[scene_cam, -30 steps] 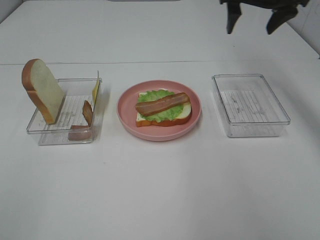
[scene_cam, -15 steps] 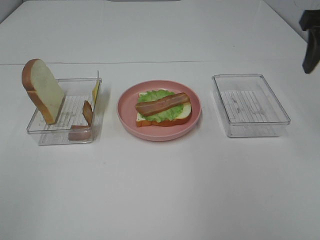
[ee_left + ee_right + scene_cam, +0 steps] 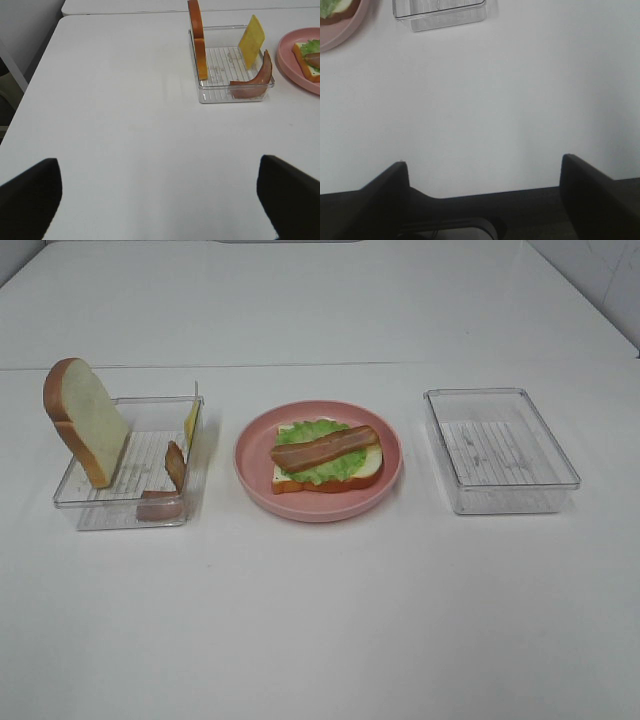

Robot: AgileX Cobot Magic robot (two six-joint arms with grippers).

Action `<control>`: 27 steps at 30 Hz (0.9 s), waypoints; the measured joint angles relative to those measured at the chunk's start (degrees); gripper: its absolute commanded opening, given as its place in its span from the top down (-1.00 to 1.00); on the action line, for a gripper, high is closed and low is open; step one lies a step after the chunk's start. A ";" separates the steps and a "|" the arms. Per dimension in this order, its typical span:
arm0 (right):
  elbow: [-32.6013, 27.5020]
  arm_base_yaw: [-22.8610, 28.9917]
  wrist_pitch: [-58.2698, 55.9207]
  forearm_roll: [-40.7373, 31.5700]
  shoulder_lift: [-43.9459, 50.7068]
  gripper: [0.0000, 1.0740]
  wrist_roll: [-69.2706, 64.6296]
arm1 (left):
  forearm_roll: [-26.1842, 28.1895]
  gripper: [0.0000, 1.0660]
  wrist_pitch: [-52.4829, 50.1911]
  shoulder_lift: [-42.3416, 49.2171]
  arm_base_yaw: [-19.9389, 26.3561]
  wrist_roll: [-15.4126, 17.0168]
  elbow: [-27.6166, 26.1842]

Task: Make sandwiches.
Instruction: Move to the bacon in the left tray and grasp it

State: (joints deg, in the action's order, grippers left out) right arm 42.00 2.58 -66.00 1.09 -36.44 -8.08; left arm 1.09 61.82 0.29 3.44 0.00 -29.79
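Exterior high shows the sandwich [image 3: 327, 457] open-faced on the plate [image 3: 250, 475]. Its long axis, like its bacon strip [image 3: 325, 447], runs side to side, the right end tilted slightly back. Both arms lie outside that view. In the left wrist view the left fingers [image 3: 30, 200] stand spread wide, released, over bare table [image 3: 125, 125]. Well ahead of them, toward the other arm's side, sits the left tray [image 3: 235, 95] with an upright bread slice [image 3: 198, 45], a cheese square [image 3: 251, 41] and a curled bacon piece [image 3: 252, 85]; beyond it the sandwich is cut by the frame. In the right wrist view the right fingers [image 3: 600, 195] gape too, released, near the table's edge. Open table stretches ahead to the right tray [image 3: 440, 12] and plate rim, both cropped; the dark band between the fingers is hard to make out.
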 measured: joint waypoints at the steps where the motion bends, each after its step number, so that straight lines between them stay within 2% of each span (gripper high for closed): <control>1: 0.00 0.00 0.00 0.00 0.00 -0.47 0.00 | 0.00 -0.84 0.00 0.00 0.00 0.00 0.00; 3: -1.43 0.00 0.11 0.06 2.18 -0.47 0.00 | -0.06 -0.83 0.00 0.00 0.00 0.00 0.00; 5: -6.70 0.00 0.11 1.15 12.43 -0.47 0.00 | -0.29 -0.83 0.00 0.00 0.00 0.00 0.00; 7: -7.73 0.00 0.11 1.60 14.38 -0.47 0.00 | -0.29 -0.83 0.00 0.00 0.00 0.00 0.00; 8: -9.74 0.00 0.00 2.41 18.62 -0.47 0.00 | -0.40 -0.83 0.00 0.00 0.00 0.00 0.00; 9: -9.74 0.00 0.00 2.41 18.62 -0.47 0.00 | -0.40 -0.83 0.00 0.00 0.00 0.00 0.00; 11: -12.03 0.00 0.00 3.21 25.44 -0.47 0.00 | -0.63 -0.83 0.00 0.00 0.00 0.00 0.00; 16: -13.69 0.00 -0.23 2.98 34.55 -0.47 0.63 | -1.09 -0.83 0.00 0.00 0.00 0.00 0.00; 27: -15.99 0.11 2.29 -1.72 36.61 -0.47 4.93 | -1.09 -0.83 0.00 0.00 0.00 0.00 0.00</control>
State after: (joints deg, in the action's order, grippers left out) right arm 26.01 2.69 -63.71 -0.63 0.17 -3.15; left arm 0.00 61.82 0.29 3.44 0.00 -29.79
